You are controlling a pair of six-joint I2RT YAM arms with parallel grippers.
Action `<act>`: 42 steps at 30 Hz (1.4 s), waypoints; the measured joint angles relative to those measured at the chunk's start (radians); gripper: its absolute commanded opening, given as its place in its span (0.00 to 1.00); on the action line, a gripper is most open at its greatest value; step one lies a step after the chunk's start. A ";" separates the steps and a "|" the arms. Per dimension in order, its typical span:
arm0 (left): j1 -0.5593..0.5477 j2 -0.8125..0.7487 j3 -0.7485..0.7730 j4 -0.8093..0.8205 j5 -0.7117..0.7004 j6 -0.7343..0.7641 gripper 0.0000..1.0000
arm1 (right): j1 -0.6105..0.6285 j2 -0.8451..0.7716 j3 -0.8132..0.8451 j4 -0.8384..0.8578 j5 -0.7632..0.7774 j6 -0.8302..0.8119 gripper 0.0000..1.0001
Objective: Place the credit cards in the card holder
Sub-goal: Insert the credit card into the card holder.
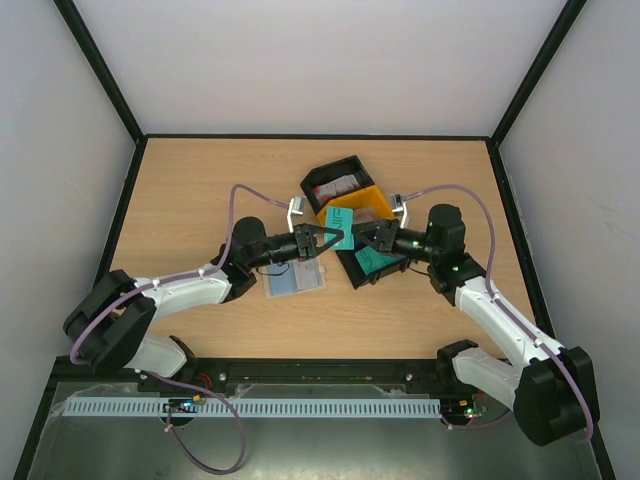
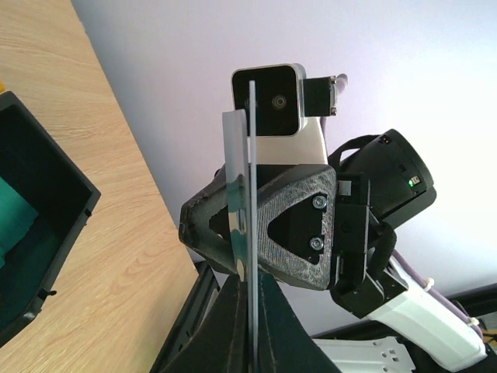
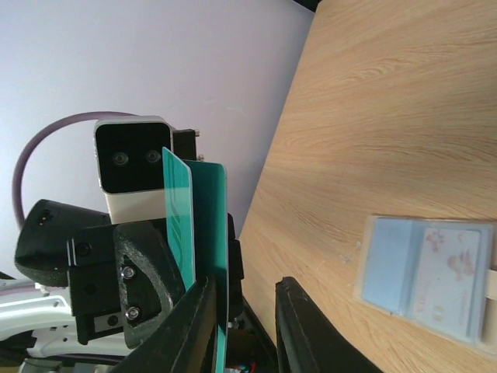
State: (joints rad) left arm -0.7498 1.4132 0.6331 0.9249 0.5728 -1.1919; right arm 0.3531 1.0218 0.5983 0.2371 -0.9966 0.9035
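Note:
My two grippers meet nose to nose above the table's middle. My left gripper (image 1: 333,240) is shut on a thin teal credit card (image 1: 346,238), seen edge-on in the left wrist view (image 2: 252,155) between its fingers (image 2: 233,326). My right gripper (image 1: 361,238) is open around the card's other end (image 3: 245,322). Its view shows two teal faces side by side, a lighter one (image 3: 177,214) and a darker one (image 3: 211,233) against one finger. The beige card holder (image 1: 295,280) lies open on the table, greyish-blue inside, with a whitish card in it (image 3: 454,272).
The black-and-yellow tray (image 1: 377,203) stands beneath the grippers. A red-and-white card (image 1: 340,184) lies in its far compartment and a teal one (image 1: 372,262) in its near compartment. The tray's black wall (image 2: 54,225) shows at left in the left wrist view.

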 measured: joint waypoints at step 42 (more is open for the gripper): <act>0.081 -0.085 -0.079 -0.072 -0.024 0.004 0.04 | -0.009 -0.073 0.011 0.040 0.097 0.161 0.02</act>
State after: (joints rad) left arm -0.6689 1.3281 0.5537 0.8528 0.5484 -1.1881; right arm 0.3439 0.9489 0.6090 0.2775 -0.8997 1.0645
